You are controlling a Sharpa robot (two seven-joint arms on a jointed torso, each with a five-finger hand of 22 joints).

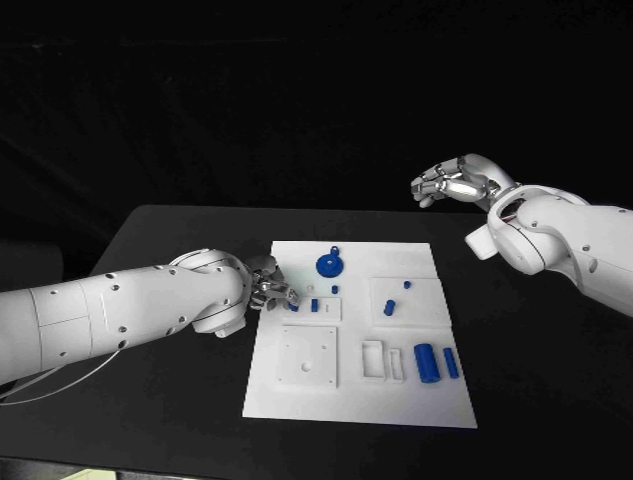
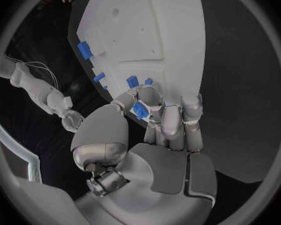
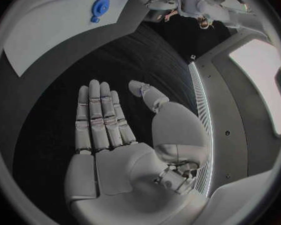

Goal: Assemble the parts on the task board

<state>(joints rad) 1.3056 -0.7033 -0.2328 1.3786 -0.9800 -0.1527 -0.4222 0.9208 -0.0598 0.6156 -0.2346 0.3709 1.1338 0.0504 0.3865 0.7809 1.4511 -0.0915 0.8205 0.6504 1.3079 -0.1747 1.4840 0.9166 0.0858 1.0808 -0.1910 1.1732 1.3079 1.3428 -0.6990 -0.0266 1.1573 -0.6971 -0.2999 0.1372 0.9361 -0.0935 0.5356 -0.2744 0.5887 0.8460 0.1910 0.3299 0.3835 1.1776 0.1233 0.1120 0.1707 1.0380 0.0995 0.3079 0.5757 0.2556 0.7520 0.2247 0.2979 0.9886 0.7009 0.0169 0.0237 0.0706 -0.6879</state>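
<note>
Black tabletop [image 1: 158, 230] carries the white board [image 1: 403, 405] at its middle. Left robot hand [image 1: 269, 288] rests at the board's left edge, its fingers [image 2: 172, 125] curled round a small blue part [image 2: 140, 110]. Right robot hand [image 1: 458, 183] hangs above the tabletop's far right corner, well apart from the board, fingers [image 3: 100, 117] partly curled and holding nothing. Blue round part [image 1: 331, 264] lies near the board's far edge; two blue cylinders [image 1: 436, 363] lie side by side near its right edge.

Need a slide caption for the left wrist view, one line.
Left hand pinches a small blue part at the edge of the white task board.
</note>
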